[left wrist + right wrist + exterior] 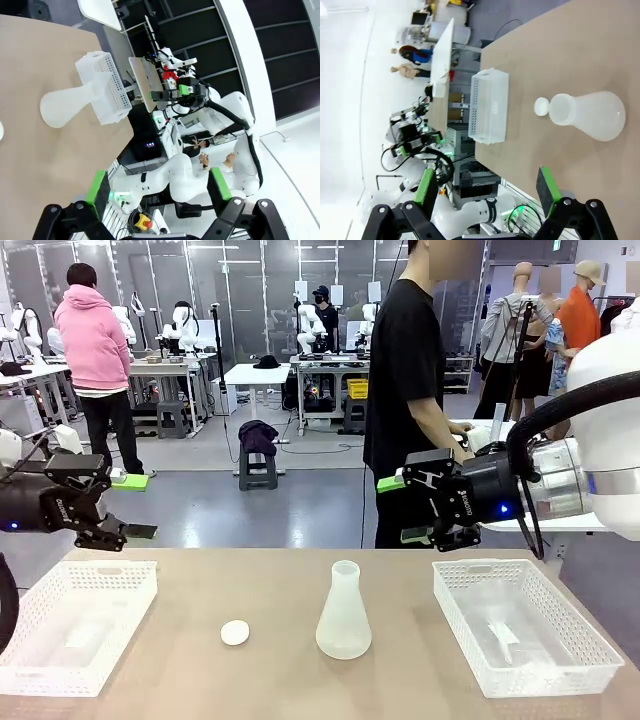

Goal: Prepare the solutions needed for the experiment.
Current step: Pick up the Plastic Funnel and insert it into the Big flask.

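Your left gripper is hovering over the table's left side near the left basket, fingers spread wide and holding nothing. Your right gripper is hanging likewise open and empty. The flask is standing upright mid-table beside a white disc; you cannot tell whether it is holding any solution.

counter: tan surface. left basket, white mesh, at left end. right basket, same kind, at right end. flask upright between them. white disc near flask's left, not touching.
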Robot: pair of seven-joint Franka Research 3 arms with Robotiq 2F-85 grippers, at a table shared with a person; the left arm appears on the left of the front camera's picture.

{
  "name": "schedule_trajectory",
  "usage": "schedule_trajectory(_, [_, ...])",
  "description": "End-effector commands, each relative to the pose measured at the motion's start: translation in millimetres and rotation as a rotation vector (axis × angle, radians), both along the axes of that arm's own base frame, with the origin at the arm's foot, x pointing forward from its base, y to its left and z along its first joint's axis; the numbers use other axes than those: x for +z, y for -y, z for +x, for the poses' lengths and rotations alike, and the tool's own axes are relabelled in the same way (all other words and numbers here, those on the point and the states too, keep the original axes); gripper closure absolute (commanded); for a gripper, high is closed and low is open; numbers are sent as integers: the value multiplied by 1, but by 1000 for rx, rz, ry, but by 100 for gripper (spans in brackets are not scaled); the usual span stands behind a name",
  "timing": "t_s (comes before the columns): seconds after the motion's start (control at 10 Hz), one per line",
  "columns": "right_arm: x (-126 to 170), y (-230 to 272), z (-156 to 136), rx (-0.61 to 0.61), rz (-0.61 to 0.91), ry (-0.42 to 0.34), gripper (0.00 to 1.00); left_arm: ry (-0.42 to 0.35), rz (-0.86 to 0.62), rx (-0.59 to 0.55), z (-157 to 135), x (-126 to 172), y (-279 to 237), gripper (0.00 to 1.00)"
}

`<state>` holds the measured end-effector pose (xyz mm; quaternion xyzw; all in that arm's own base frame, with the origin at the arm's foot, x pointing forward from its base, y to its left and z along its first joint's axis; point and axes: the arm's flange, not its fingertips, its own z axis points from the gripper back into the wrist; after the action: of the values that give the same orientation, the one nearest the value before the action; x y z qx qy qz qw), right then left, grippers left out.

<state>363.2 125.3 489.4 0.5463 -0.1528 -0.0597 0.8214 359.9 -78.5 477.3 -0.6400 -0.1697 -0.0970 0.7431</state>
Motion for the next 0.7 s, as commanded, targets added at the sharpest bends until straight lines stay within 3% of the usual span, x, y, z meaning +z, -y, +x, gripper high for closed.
schedule_trajectory(0.0, [-20,6,-9,90,72,39,0,0,-31,-28,-8,-14,7,0])
schedule_trajectory(0.2, [-23,8,-16,176,69,65,0,1,-65,-13,-6,-17,12,0])
schedule_trajectory(0.4, [-25,8,-17,173,64,65,0,17,-47,5,-4,-21,18,0])
schedule_trajectory(0.5, [-28,8,-15,155,3,103,0,-26,-39,-12,4,-11,11,0])
schedule_trajectory(0.6, [-11,4,-2,174,77,41,0,-26,-39,-12,4,-11,11,0])
